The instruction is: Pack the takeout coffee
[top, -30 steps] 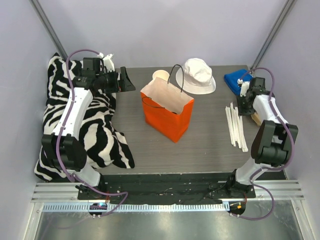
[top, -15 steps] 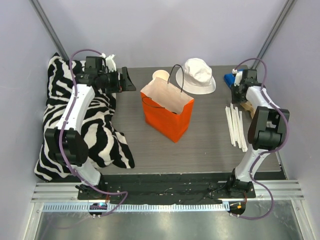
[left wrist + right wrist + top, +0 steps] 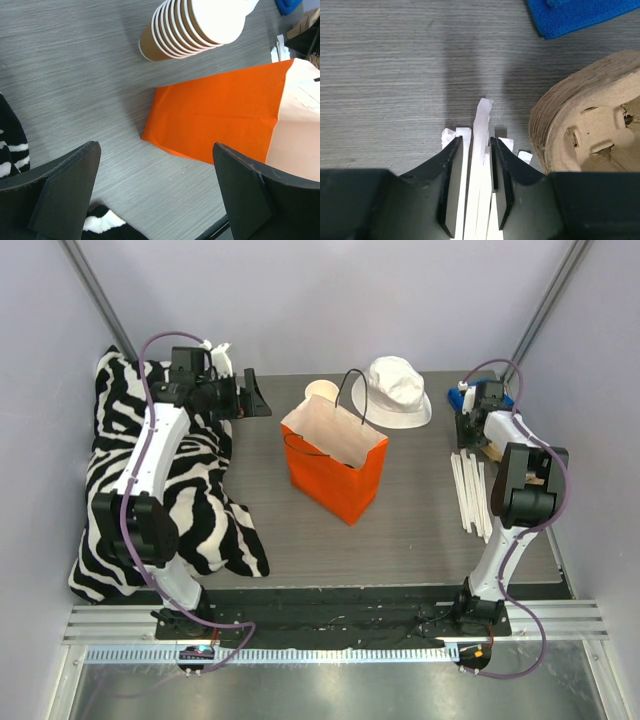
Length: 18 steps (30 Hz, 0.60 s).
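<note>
I hold the left gripper [image 3: 155, 150] spread wide and empty, left of the orange bag [image 3: 335, 465], probably to steady it, while the right gripper [image 3: 474, 142] narrowly straddles the paper straws [image 3: 482, 115] at the right; whether it pinches one I cannot tell, and the coffee cup shows nowhere.

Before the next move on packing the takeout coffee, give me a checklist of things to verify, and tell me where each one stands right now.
1. Orange paper bag upright with its mouth open: ok.
2. Left gripper open and empty: ok.
3. Right gripper free for the job: cannot tell. Its jaws stand narrowly apart around white paper-wrapped straws, and it is unclear whether they grip.
4. Lidded coffee cup located: not ok. No view shows it. Only a stack of lidless tan paper cups stands behind the bag.
</note>
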Each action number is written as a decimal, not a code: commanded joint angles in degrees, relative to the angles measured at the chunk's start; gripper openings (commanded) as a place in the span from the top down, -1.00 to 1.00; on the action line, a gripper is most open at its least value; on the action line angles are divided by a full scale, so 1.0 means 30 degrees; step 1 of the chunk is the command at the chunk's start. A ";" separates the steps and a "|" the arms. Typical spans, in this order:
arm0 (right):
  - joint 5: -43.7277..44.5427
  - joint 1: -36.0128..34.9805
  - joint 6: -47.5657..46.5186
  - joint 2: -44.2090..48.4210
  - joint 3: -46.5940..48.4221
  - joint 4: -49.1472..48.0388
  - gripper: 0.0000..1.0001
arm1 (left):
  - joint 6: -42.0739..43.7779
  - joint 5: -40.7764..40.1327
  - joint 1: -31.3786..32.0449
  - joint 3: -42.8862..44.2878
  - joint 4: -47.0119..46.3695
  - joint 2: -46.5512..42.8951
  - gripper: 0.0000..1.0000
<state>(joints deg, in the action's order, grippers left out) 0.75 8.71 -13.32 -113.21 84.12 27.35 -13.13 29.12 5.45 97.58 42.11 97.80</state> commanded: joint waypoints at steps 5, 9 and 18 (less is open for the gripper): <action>0.0364 -0.0120 0.0222 -0.0906 0.1199 -0.0798 0.24 | 0.0303 -0.0010 -0.0119 0.1369 0.0027 0.0564 -1.00; 0.0160 -0.0120 0.0368 -0.1345 0.1608 -0.0652 0.30 | 0.0449 -0.0069 -0.0148 0.1429 0.0173 0.0594 -0.99; 0.0012 -0.0120 0.0660 -0.1610 0.1873 -0.0592 0.72 | 0.0596 -0.0333 -0.0119 0.1486 0.0261 0.0623 -0.99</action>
<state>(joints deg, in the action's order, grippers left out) 0.97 8.71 -12.51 -118.30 86.94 26.98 -12.60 28.47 5.45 99.42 42.76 100.03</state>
